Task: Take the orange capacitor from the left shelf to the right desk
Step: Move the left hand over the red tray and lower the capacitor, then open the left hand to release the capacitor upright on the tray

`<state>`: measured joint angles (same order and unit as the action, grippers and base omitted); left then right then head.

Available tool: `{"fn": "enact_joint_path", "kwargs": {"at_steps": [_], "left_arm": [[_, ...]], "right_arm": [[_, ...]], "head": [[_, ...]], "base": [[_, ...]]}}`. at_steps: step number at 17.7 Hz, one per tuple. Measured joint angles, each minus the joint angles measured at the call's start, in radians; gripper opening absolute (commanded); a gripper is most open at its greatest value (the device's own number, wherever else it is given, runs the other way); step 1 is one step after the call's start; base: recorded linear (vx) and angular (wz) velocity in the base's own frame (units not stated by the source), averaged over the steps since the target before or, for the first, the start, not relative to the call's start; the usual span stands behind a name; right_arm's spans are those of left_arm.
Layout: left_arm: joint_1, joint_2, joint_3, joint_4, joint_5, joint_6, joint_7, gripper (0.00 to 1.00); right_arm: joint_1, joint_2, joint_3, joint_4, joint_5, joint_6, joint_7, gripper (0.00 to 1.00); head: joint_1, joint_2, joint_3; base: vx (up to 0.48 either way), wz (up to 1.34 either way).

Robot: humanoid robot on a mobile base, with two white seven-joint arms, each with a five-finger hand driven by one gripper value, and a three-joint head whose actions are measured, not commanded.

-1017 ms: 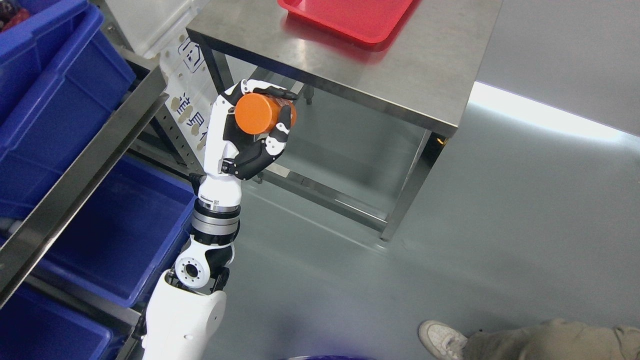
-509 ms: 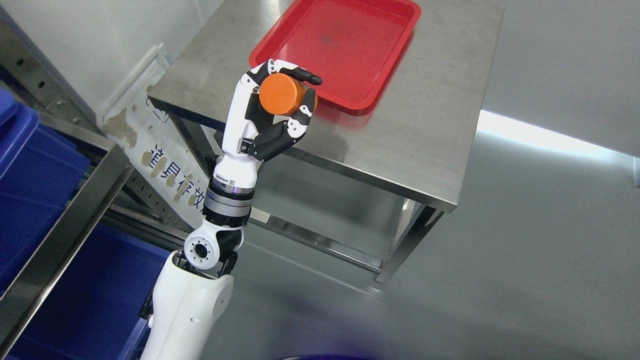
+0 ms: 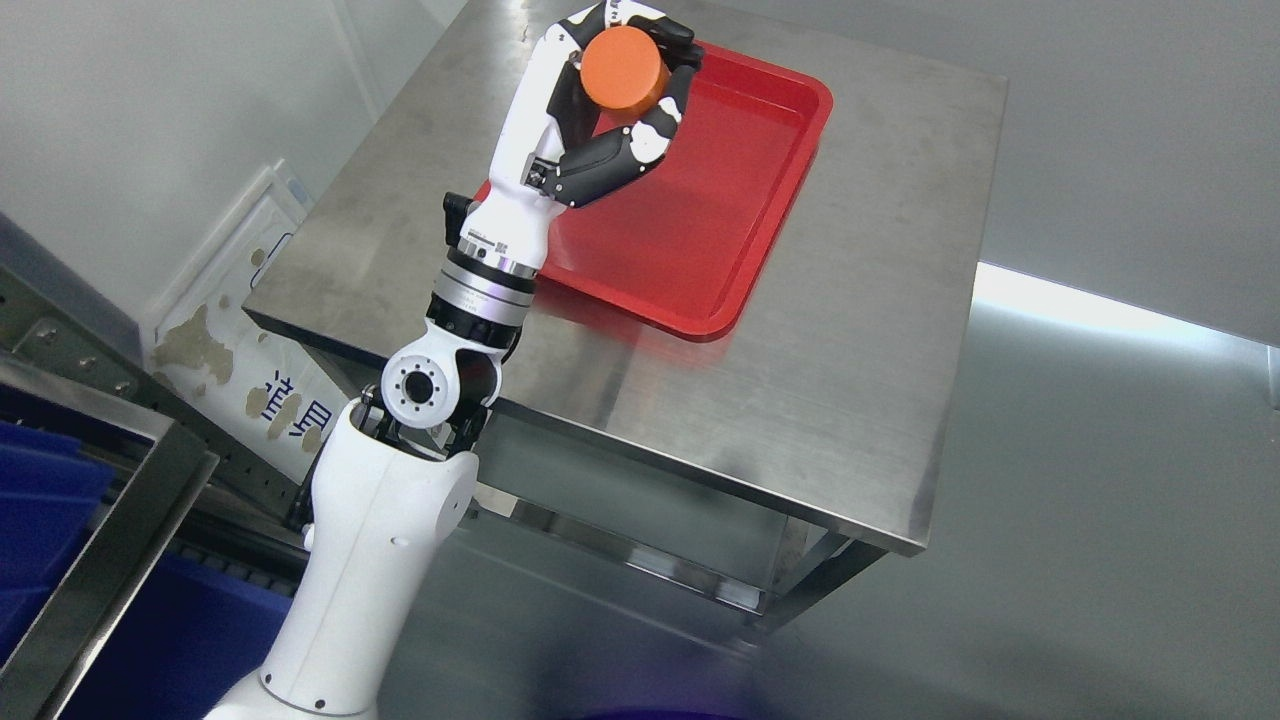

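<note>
We look down steeply from the head onto the steel desk [image 3: 850, 330], left arm [image 3: 400, 500] close below.

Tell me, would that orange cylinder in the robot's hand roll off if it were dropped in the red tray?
Possibly. The orange capacitor looks like a smooth, rigid cylinder, so on its side it would likely roll; on a flat end it should sit still. The left hand wraps fingers around it without denting it. The red tray has raised edges that would probably stop it.
</note>
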<state>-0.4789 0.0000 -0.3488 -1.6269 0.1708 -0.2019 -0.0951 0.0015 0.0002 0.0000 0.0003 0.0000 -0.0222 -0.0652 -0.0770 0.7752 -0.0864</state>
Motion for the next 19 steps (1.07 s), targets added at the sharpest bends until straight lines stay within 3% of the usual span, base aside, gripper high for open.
{"fn": "enact_joint_path", "kwargs": {"at_steps": [6,10,19], "left_arm": [[-0.148,0.0,-0.019,0.205,-0.002,0.067,0.003,0.06],[-0.258,0.0,-0.044,0.429,-0.003,0.075,0.003,0.1],[-0.321,0.0,-0.106,0.668,-0.005,0.08,0.001,0.24]], "right_arm": [[-0.002,0.0,0.0,0.0,0.0,0.0,0.0,1.0],[0.0,0.0,0.0,0.0,0.0,0.0,0.0,1.0],[0.0,0.0,0.0,0.0,0.0,0.0,0.0,1.0]], "head": [[0.0,0.0,0.0],[0.0,0.0,0.0],[0.0,0.0,0.0]], "base": [[0.041,-0.02],[0.0,0.0],[-0.003,0.0]]}}
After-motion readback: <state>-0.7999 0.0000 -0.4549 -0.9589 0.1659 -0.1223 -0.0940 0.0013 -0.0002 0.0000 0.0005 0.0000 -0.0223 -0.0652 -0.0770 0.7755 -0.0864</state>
